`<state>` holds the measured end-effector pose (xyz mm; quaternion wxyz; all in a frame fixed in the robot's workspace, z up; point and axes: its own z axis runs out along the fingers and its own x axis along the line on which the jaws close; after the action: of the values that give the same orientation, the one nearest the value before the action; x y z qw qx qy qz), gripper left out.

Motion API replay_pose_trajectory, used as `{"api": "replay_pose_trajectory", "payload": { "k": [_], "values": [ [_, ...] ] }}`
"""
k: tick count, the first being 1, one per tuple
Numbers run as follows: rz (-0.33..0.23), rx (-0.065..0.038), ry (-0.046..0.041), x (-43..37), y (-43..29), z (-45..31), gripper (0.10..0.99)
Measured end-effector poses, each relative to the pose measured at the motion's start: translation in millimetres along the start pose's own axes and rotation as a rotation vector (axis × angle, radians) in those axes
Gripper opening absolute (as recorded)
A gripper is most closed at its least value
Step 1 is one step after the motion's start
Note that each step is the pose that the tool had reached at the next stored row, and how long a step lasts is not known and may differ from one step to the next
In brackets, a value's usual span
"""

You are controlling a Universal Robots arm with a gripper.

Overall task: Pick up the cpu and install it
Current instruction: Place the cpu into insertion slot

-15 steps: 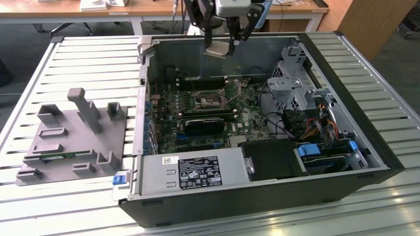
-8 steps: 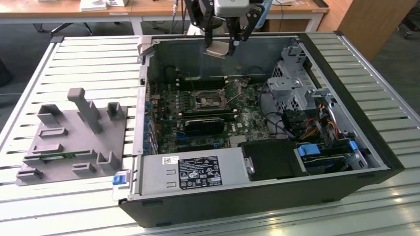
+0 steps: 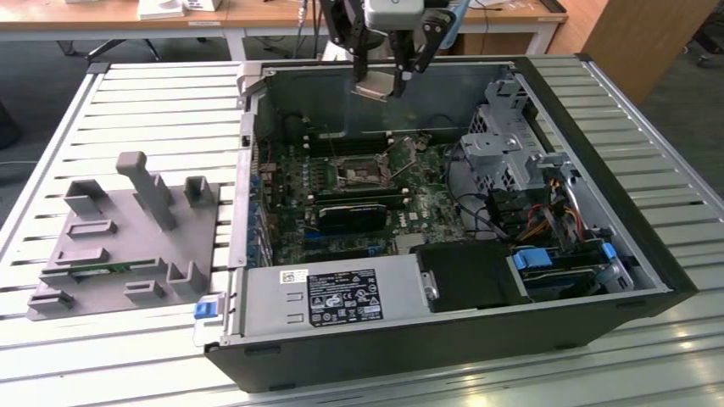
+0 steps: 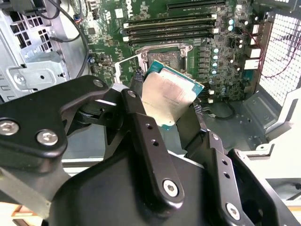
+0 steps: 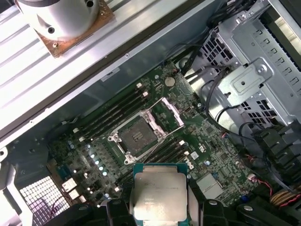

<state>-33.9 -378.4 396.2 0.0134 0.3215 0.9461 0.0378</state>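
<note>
Jaws grip the cpu (image 4: 171, 96) above the case (image 3: 453, 356) on a slatted table (image 3: 147, 110).

Hand (image 3: 382, 82) clamped tight, wrist dwn.

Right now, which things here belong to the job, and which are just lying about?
Job: cpu, held in the gripper; open socket.
Lying about: grey rack, power supply, drive cage, cables.
</note>
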Motion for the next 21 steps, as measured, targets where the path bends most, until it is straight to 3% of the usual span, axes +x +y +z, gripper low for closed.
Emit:
{"api": "replay_pose_trajectory", "payload": {
  "k": [13, 21],
  "values": [
    [0.118, 0.0, -0.0095, 0.6, 0.6, 2.6, 0.541],
    [0.241, 0.0, -0.0195, 0.7, 0.4, 6.7, 0.541]
  ]
}}
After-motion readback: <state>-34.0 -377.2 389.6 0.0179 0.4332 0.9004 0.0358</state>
